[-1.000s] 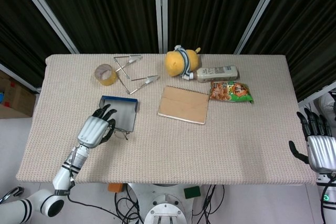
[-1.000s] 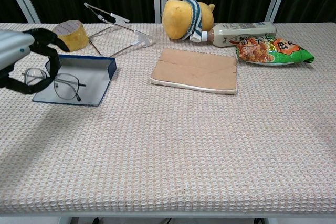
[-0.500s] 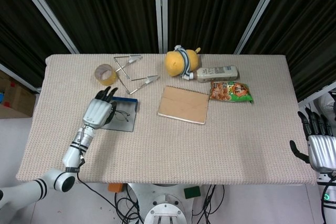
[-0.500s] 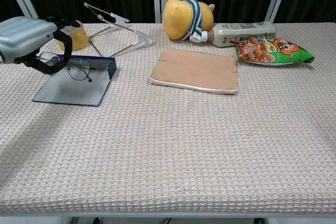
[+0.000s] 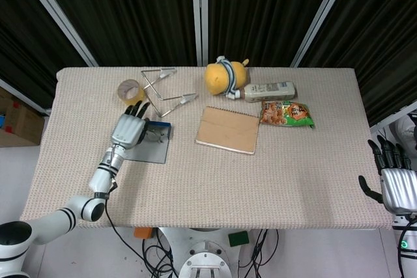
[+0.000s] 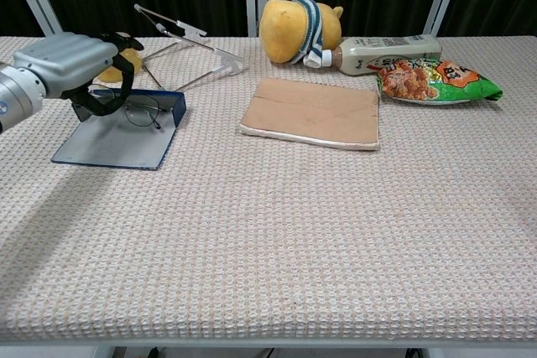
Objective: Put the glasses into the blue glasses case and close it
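The blue glasses case (image 5: 152,150) (image 6: 117,138) lies open on the table's left side, its lid flat and its raised tray at the far end. My left hand (image 5: 130,129) (image 6: 74,63) holds the thin-framed glasses (image 5: 155,137) (image 6: 148,111) by their left part, just above the far end of the case beside the tray wall. My right hand (image 5: 395,181) hangs past the table's right edge with its fingers spread and nothing in it. It does not show in the chest view.
A roll of yellow tape (image 5: 129,90) and a folding metal stand (image 5: 163,89) (image 6: 181,44) sit just behind the case. A brown pad (image 5: 228,129) (image 6: 310,113) lies mid-table. Behind it are a yellow plush (image 5: 225,76), a bottle (image 5: 270,89) and a snack bag (image 5: 288,114).
My left hand has carried the glasses away from the near edge of the case toward its far end, and lower over the tray. The right hand has stayed put.
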Robot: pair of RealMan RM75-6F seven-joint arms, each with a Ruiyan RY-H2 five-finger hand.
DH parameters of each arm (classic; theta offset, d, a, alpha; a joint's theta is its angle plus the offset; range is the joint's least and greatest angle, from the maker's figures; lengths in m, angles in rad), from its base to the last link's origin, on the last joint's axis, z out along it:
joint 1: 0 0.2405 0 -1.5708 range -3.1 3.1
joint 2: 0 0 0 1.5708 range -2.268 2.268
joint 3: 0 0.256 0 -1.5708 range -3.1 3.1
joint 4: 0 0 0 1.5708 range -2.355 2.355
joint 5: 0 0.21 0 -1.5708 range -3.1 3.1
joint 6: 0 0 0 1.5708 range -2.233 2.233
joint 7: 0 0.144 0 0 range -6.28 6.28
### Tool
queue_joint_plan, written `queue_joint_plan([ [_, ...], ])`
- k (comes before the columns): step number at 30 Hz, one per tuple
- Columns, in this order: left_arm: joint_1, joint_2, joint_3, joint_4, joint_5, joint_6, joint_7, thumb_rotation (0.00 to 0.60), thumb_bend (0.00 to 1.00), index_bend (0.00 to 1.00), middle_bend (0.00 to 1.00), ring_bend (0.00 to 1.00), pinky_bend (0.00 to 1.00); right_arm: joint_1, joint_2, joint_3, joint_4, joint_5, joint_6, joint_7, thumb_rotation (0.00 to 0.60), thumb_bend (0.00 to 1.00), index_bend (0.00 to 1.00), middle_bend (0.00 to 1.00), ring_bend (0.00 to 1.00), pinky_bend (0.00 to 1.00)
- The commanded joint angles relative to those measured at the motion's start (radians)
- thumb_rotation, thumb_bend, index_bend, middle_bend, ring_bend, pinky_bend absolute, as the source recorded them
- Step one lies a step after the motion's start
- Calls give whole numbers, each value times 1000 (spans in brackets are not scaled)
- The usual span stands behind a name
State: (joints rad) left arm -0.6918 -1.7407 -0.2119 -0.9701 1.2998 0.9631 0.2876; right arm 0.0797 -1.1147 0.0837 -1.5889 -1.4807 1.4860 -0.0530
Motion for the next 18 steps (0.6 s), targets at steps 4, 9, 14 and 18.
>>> queue_joint_plan([
  [4, -19, -20, 4, 36, -11, -22, -18, 600, 485, 672, 51, 0, 167, 1, 1, 1, 0, 3, -3, -1, 600, 379, 0, 0, 0, 0],
  [9, -23, -27, 9, 53, -16, -25, -31, 600, 481, 623, 51, 0, 166, 2, 2, 2, -1, 3, -3, -2, 600, 381, 0, 0, 0, 0],
  [14, -19, -21, 20, 53, -3, -10, -58, 600, 468, 519, 50, 0, 166, 2, 1, 2, -1, 4, -2, -2, 600, 381, 0, 0, 0, 0],
  [18, -15, -14, 28, 47, 4, 0, -74, 600, 466, 425, 47, 0, 166, 2, 1, 2, -2, 1, 0, -4, 600, 381, 0, 0, 0, 0],
])
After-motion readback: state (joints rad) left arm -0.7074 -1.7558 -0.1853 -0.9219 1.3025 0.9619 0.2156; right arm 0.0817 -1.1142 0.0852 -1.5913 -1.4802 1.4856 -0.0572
